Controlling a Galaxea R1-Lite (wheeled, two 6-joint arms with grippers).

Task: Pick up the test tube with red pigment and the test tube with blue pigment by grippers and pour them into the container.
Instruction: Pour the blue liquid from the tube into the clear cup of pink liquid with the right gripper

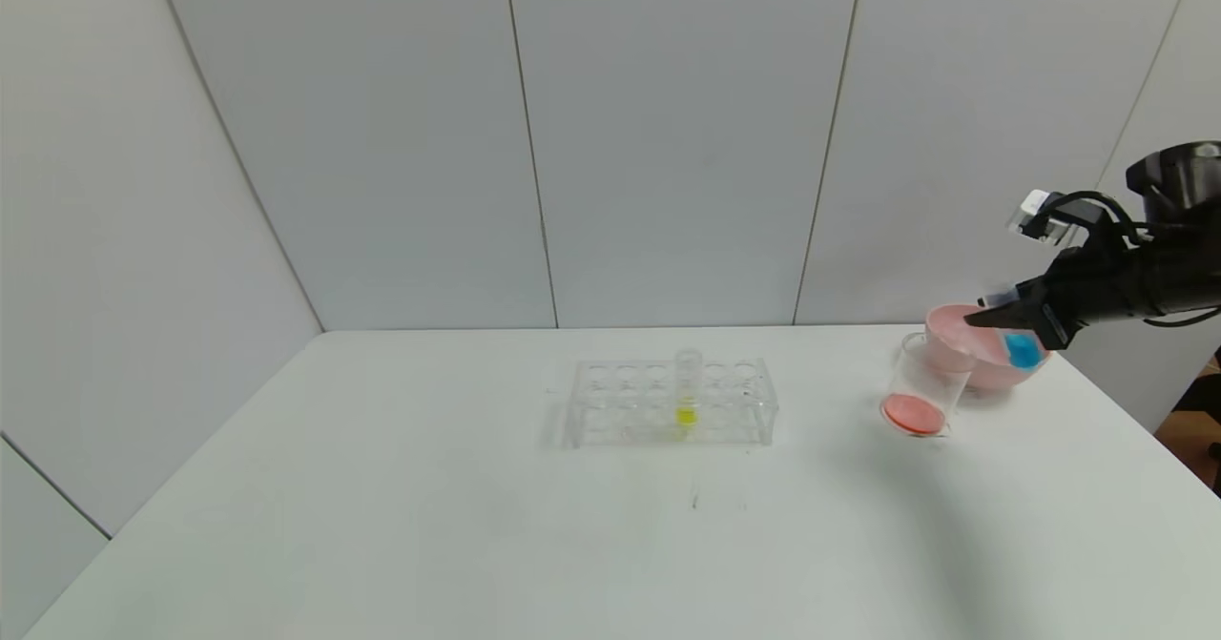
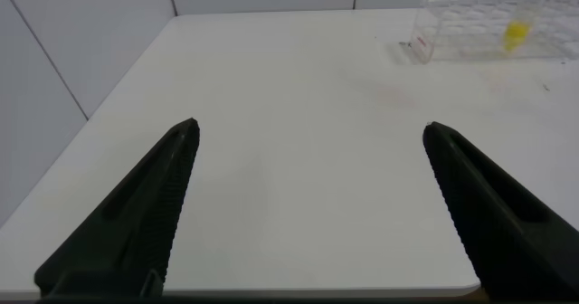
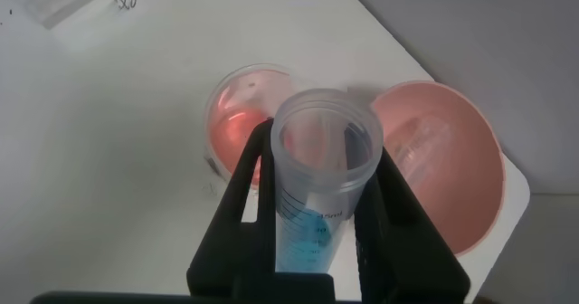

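Note:
My right gripper is shut on the test tube with blue pigment. It holds the tube tilted in the air over the pink bowl, just right of the container. The blue liquid is still in the tube. The container is a clear beaker with red liquid at its bottom. In the right wrist view the tube sits between the fingers, its open mouth near the beaker. No tube with red liquid shows. My left gripper is open and empty over the table's near left part.
A pink bowl stands behind and right of the beaker, near the table's right edge; a clear tube-like object lies in it. A clear rack at mid-table holds a tube with yellow liquid.

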